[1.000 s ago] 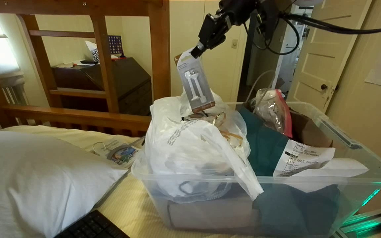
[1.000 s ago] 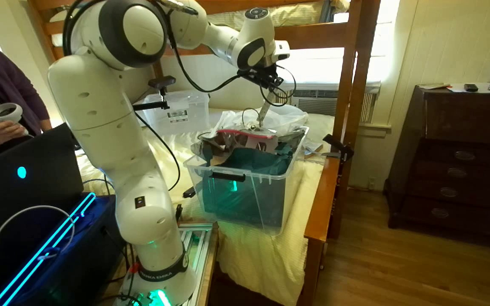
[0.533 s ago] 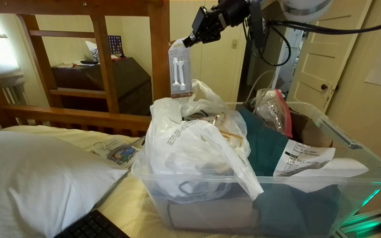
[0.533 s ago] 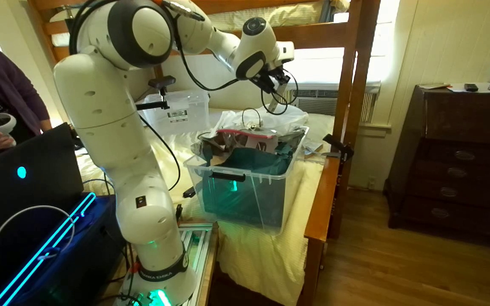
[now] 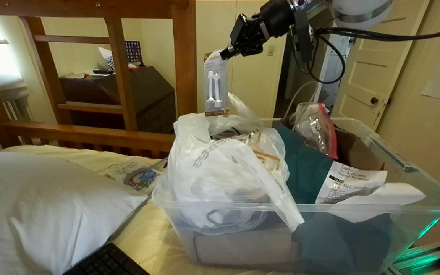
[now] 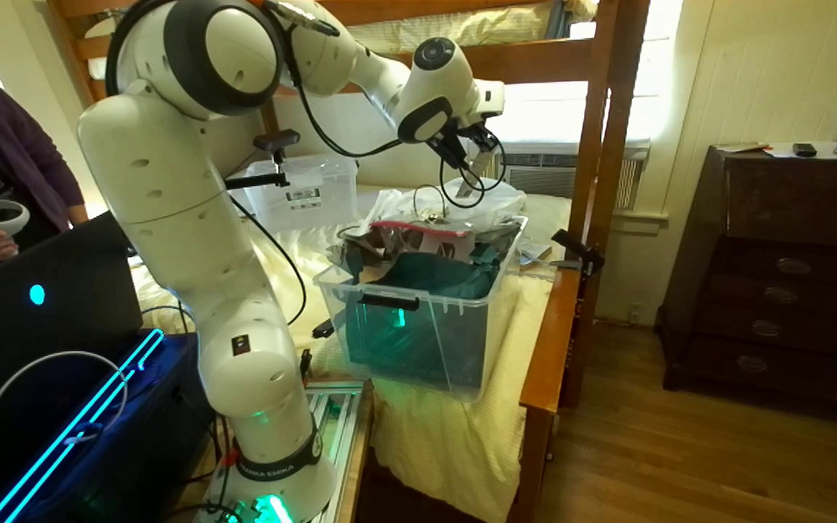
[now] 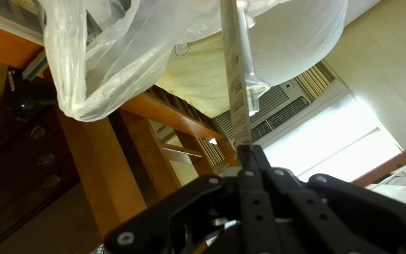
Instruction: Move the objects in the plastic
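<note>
A clear blister package (image 5: 216, 84) with two white plastic pieces on a card hangs nearly upright from my gripper (image 5: 224, 54), whose fingertips pinch its top end. Seen edge-on in the wrist view, the package (image 7: 236, 77) runs up from the tips of my gripper (image 7: 251, 150). The plastic, a crinkled white translucent bag (image 5: 220, 172), bulges out of one end of the tub, its mouth spread and some dark and gold-coloured items showing inside. The package's lower edge is level with the bag's top; whether they touch I cannot tell. In the wrist view a bag handle loop (image 7: 93, 102) sticks out.
The clear tub (image 6: 418, 356) also holds teal cloth (image 5: 306, 168), a red-edged zip bag (image 5: 315, 128) and a paper receipt (image 5: 351, 183). A white pillow (image 5: 44, 202) and a black keyboard (image 5: 107, 261) lie beside it. A wooden bed rail (image 5: 90, 135) runs behind.
The package has swung from a tilt to nearly upright. In an exterior view my gripper went left and up, then came partly back right and down. The bag's raised handle shifted slightly.
</note>
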Tool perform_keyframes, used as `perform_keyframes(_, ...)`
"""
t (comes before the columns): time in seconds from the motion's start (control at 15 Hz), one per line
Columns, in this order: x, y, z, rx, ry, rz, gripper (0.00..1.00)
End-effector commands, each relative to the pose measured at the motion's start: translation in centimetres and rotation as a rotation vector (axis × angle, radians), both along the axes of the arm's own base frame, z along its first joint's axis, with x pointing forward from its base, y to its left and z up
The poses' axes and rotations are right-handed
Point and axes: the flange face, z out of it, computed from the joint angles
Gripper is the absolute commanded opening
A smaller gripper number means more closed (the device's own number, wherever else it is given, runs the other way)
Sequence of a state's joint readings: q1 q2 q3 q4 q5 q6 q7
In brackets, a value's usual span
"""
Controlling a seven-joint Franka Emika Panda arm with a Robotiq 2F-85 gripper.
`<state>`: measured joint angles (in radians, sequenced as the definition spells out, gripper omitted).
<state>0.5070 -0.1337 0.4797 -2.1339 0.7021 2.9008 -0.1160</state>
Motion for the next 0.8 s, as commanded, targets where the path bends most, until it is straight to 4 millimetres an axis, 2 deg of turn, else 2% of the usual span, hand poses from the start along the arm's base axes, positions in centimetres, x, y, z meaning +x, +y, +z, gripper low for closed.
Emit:
perform_keyframes(0.0, -0.6, -1.7, -0.7, -0.027, 0.041, -0.014, 0.00)
perform_keyframes(0.4, -0.9, -1.2, -3.7, -0.032, 0.124, 0.009, 0.00)
perform_keyframes(0.73, -2.0, 0.8, -5.8, -0.004, 0.158, 0.098, 0.00)
